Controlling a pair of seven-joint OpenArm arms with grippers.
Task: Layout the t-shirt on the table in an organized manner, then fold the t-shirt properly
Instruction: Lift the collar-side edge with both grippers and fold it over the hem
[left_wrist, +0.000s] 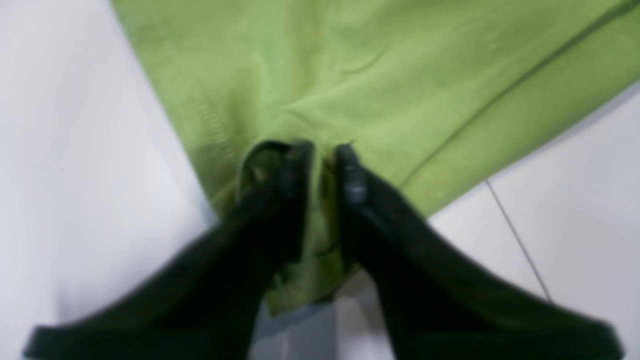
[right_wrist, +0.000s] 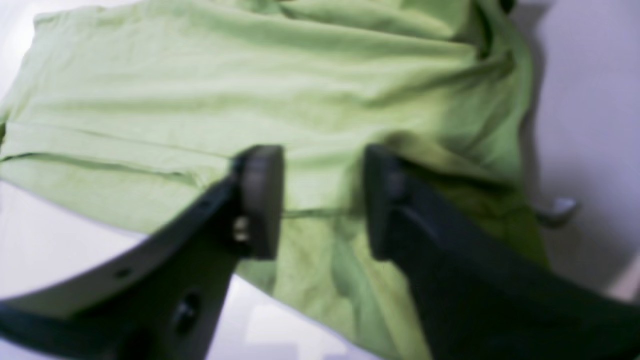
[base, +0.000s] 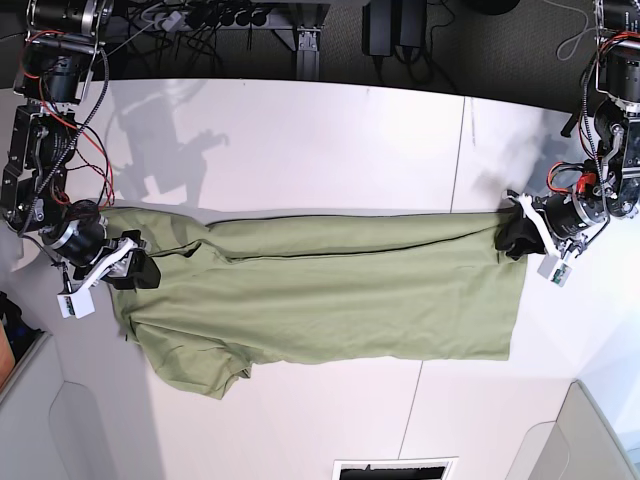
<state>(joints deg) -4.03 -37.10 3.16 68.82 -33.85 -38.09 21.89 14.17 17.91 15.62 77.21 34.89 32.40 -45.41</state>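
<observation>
The olive-green t-shirt (base: 330, 290) lies stretched left to right across the white table (base: 300, 140), with a sleeve bunched at its lower left. My left gripper (left_wrist: 322, 150) is slightly open at the shirt's edge (left_wrist: 380, 75). In the base view it (base: 515, 235) sits at the shirt's upper right corner. My right gripper (right_wrist: 320, 200) is open, jaws wide apart just above the wrinkled cloth (right_wrist: 250, 90). In the base view it (base: 135, 270) is at the shirt's left end. I cannot make out the tag.
A thin dark seam (left_wrist: 515, 240) crosses the table near the left gripper and also shows in the base view (base: 460, 150). Cables and gear (base: 230, 20) lie beyond the far edge. Grey panels (base: 600, 440) flank the near corners.
</observation>
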